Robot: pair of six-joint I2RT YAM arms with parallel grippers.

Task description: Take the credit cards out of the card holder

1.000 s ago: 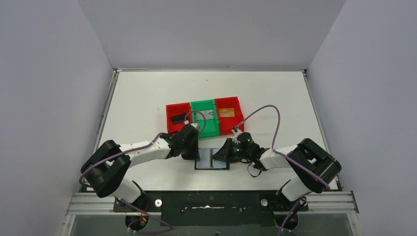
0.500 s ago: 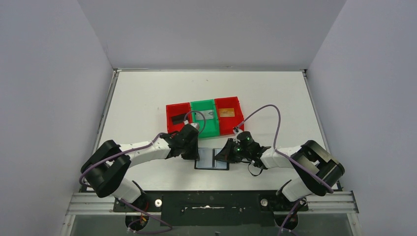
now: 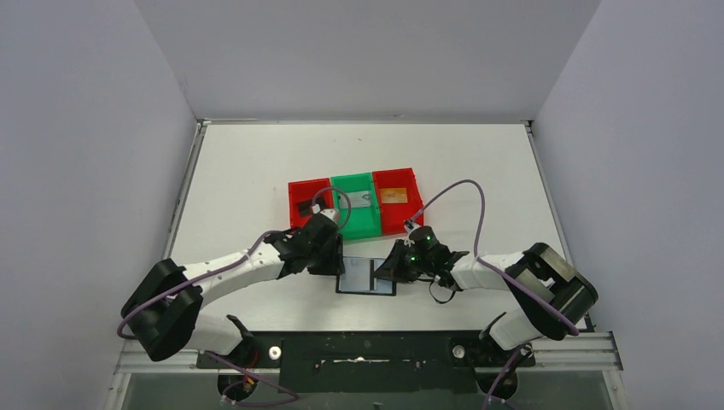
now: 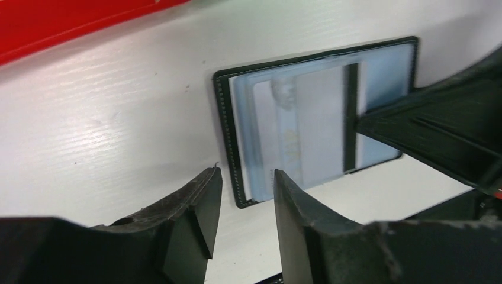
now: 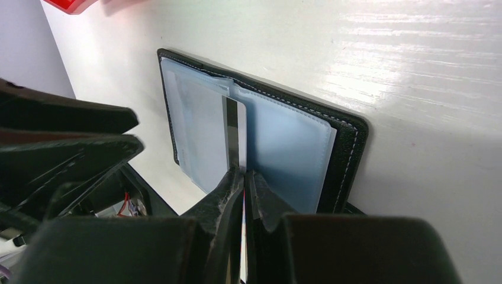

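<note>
Left arm point(image 3: 239, 269): extended forward and inward from its base, the wrist pitched down at the left side of the card holder point(image 3: 367, 278). Left gripper point(image 4: 245, 173): jaws parted by a narrow gap, both fingertips low over the holder's left edge; contact with it cannot be determined.

Right arm point(image 3: 495, 278): elbow folded, forearm low and directed inward toward the holder's right side. Right gripper point(image 5: 244, 173): jaws closed to a thin slit over the middle of the open holder, pinching the edge of the silver-grey card point(image 4: 319, 124) at its dark stripe. The two grippers face each other across the holder.
</note>
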